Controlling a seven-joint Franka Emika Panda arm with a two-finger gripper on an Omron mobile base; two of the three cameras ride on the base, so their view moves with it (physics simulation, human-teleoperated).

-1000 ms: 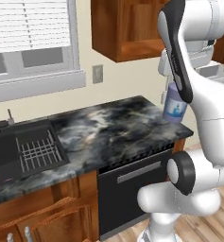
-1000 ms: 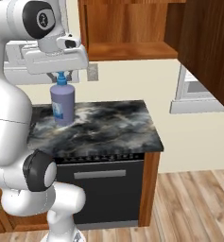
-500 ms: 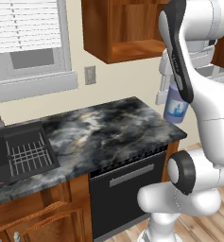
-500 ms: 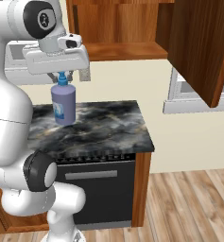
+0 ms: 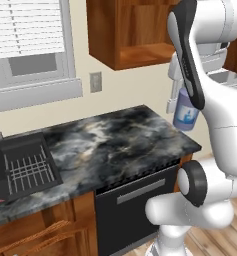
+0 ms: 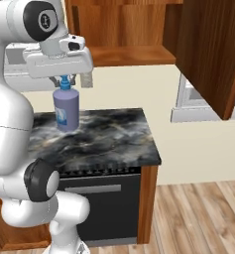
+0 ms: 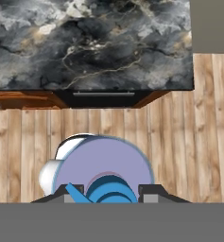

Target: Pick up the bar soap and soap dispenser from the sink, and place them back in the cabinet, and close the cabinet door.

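The blue-purple soap dispenser (image 6: 66,110) hangs in front of the dark marble counter (image 6: 114,136). My gripper (image 6: 64,83) is shut on its blue pump top. In the left base view the soap dispenser (image 5: 186,113) shows beside my arm, past the counter's right end. From the hand view the soap dispenser (image 7: 101,163) sits between my gripper (image 7: 106,193) fingers, over wood floor. The cabinet (image 6: 124,30) is above and behind, its shelf bare, with the cabinet door (image 6: 208,54) swung open to the right. The black sink (image 5: 20,167) lies far left. A pink sliver at its edge may be the bar soap; I cannot tell.
A black dishwasher front (image 5: 135,200) sits under the counter. A window (image 5: 30,45) and a wall outlet (image 5: 95,81) are on the back wall. Wood floor (image 6: 198,213) opens to the right of the counter end. A second window (image 6: 188,104) is behind the open door.
The whole scene has slid left in both base views, so the base has driven right. The dispenser stays in my grip at the same height.
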